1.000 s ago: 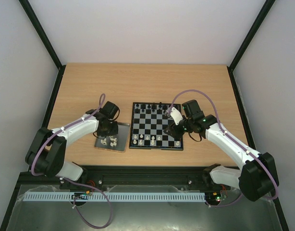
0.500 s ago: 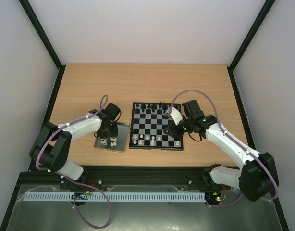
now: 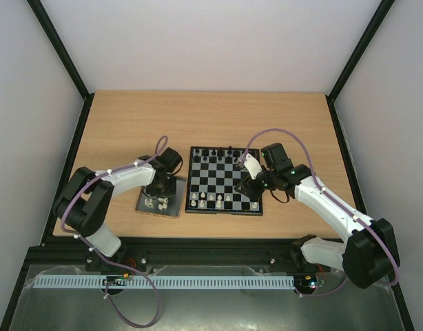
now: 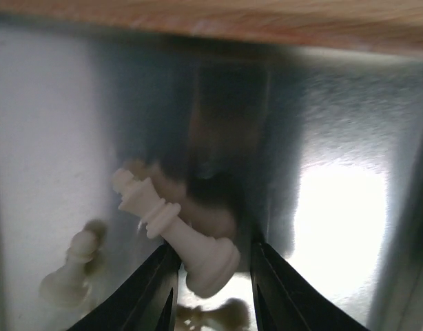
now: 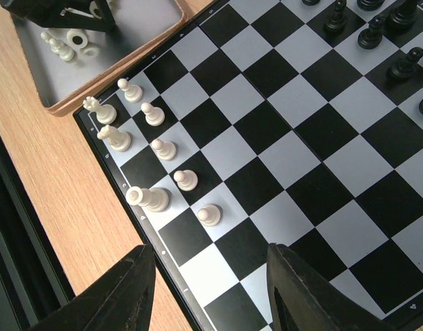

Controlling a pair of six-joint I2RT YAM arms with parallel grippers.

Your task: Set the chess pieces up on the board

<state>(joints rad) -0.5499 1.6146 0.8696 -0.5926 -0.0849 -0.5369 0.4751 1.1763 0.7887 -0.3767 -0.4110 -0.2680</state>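
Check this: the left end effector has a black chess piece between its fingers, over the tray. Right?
Not quite. The chess piece between the fingers of the left end effector is white, as the left wrist view shows; it is over the tray.

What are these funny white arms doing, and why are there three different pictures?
They are two robot arms bolted to a wooden table. One picture looks down from above them. The other two come from little cameras on each wrist, so you see each arm's own tool up close. On the table lie a chessboard, with white pieces lined up along one side and black pieces along the other, and a grey tray with spare white pieces. The left tool, over the tray, has its fingers open around the base of a tilted white piece. The right tool hangs open above the board, holding nothing.
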